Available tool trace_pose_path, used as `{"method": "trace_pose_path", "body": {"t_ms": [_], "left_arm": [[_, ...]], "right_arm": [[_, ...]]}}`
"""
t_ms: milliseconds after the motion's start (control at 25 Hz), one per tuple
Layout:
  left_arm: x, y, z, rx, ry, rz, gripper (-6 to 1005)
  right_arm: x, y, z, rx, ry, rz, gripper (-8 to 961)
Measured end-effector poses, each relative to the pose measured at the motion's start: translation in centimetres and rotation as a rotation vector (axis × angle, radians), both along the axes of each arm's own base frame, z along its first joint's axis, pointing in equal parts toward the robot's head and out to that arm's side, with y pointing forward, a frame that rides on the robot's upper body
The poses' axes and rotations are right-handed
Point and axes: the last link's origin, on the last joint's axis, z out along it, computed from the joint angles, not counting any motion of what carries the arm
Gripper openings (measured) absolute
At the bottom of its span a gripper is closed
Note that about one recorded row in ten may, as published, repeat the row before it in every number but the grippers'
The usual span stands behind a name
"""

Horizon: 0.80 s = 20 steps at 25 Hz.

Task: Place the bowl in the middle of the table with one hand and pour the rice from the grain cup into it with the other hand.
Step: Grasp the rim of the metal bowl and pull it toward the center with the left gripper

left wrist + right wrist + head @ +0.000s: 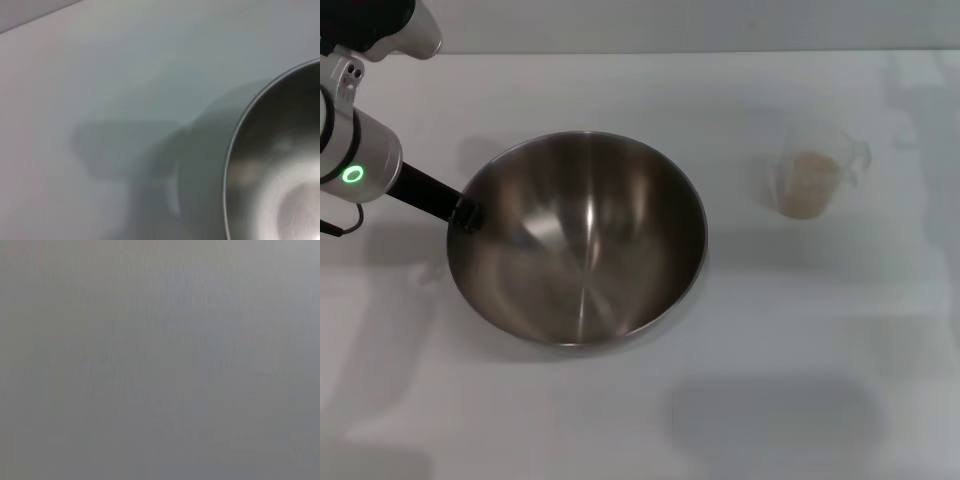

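L gripper (pixel 468 212) on bowl (pixel 578 240) rim (left side)

bowl (pixel 578 240): 1 | grain cup (pixel 812 170): 1 | table (pixel 800 380): 1 | tool (pixel 468 212): 1

The left arm is extended in from the left side of the head view, its dark tool (pixel 463 208) set at the near-left rim, while the right arm is not seen.
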Motion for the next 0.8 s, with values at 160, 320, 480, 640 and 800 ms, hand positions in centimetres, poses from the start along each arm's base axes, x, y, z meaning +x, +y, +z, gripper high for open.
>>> {"method": "trace_pose_path", "body": {"t_ms": [160,320,480,640,800], "left_arm": [[0.2,0.1,-0.1,0.001,-0.015,-0.005,101],[0.8,0.5,0.1,0.012,-0.027,-0.015,91],[2.1,1.0,0.1,0.014,-0.030,-0.042,81],[4.2,1.9,0.1,0.014,-0.037,-0.088,70],[5.6,2.4,-0.1,0.009,-0.048,-0.116,57]], "right_arm": [[0.0,0.0,0.0,0.000,0.001,-0.001,606],[0.0,0.0,0.0,0.000,0.002,0.000,606],[0.1,-0.1,0.0,0.001,0.003,0.000,607],[0.2,-0.2,0.0,0.001,0.003,-0.003,607],[0.4,-0.3,0.0,0.002,0.002,-0.007,607]]}}
